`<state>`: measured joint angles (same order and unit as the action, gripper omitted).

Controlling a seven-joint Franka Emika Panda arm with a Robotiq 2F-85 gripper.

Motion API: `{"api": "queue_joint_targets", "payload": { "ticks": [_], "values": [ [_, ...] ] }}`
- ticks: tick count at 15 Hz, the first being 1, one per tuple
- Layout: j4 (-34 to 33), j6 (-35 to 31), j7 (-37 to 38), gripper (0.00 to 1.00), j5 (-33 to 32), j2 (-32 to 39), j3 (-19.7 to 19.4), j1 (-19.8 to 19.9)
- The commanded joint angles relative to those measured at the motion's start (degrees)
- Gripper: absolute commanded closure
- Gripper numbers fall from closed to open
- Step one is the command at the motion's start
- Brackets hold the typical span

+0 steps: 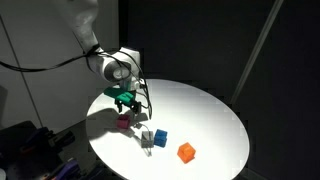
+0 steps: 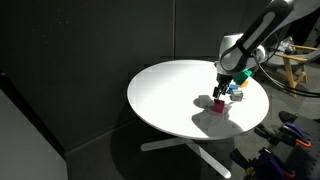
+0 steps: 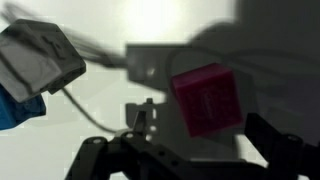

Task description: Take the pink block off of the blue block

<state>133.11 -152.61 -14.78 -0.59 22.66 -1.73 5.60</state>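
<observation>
The pink block (image 1: 123, 122) sits by itself on the round white table (image 1: 200, 110), apart from the blue block (image 1: 160, 138). It also shows in an exterior view (image 2: 218, 104) and in the wrist view (image 3: 208, 97). My gripper (image 1: 125, 101) hovers just above the pink block with its jaws open and empty. In the wrist view the gripper (image 3: 205, 140) has one finger on each side of the pink block, not touching it. The blue block (image 3: 15, 110) shows at the left edge of the wrist view.
A grey cube (image 1: 148, 137) stands right beside the blue block and also shows in the wrist view (image 3: 40, 60). An orange cube (image 1: 186, 152) lies nearer the table's edge. Dark wall panels surround the table.
</observation>
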Motion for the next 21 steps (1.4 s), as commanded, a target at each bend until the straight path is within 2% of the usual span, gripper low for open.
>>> {"api": "queue_joint_targets", "payload": {
  "ticks": [1, 9, 10, 21],
  "values": [
    [4.3, -0.7, -1.4, 0.0, -0.2, -4.5, 0.7, 1.5],
    [9.7, -0.3, -5.7, 0.0, 0.9, -11.7, 0.8, 2.9],
    [7.1, 0.2, -3.1, 0.0, 0.0, -8.4, 0.3, 1.7],
    [7.7, 0.0, -4.4, 0.0, 0.8, -9.7, 0.7, 2.2]
  ]
}}
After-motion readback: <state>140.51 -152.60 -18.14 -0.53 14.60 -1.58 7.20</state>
